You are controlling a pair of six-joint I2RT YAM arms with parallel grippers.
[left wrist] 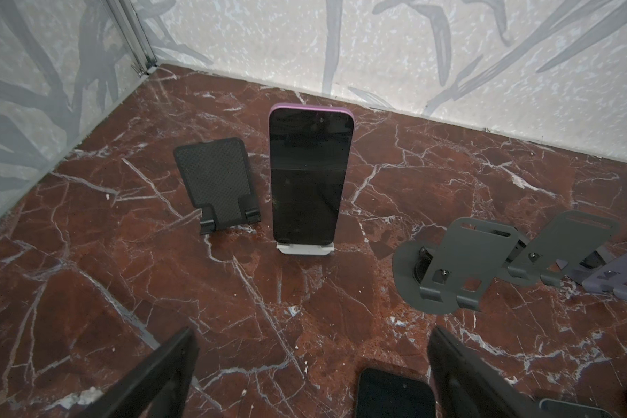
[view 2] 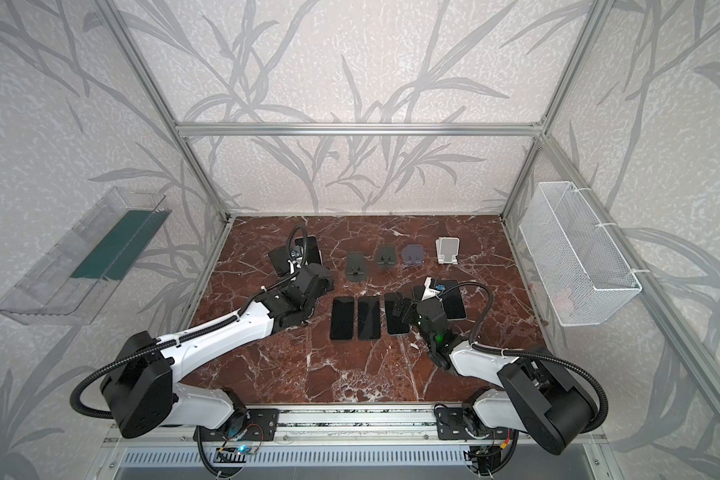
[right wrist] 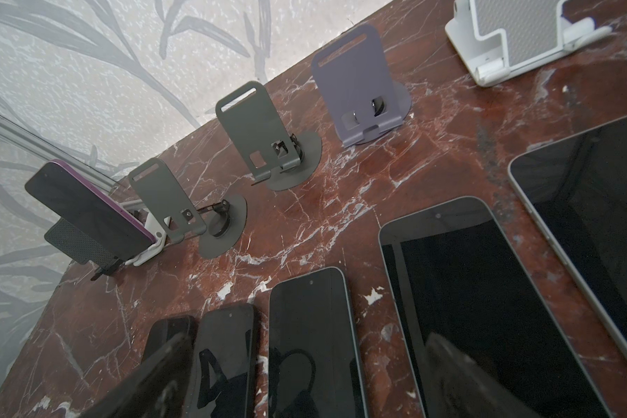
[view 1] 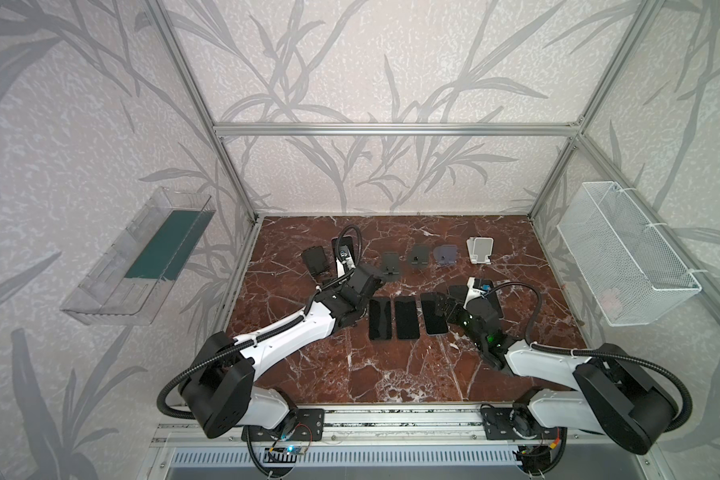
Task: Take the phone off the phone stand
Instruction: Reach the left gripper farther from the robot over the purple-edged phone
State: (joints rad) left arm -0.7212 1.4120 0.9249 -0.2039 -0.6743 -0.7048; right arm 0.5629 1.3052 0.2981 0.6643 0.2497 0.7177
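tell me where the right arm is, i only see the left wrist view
Observer: Right gripper is open and empty, over the flat phones.
Operator: how many flat ones
Observer: Five, screens up.
Operator: any other stand loaded
Observer: No. The white stand at the row's right end is empty too.
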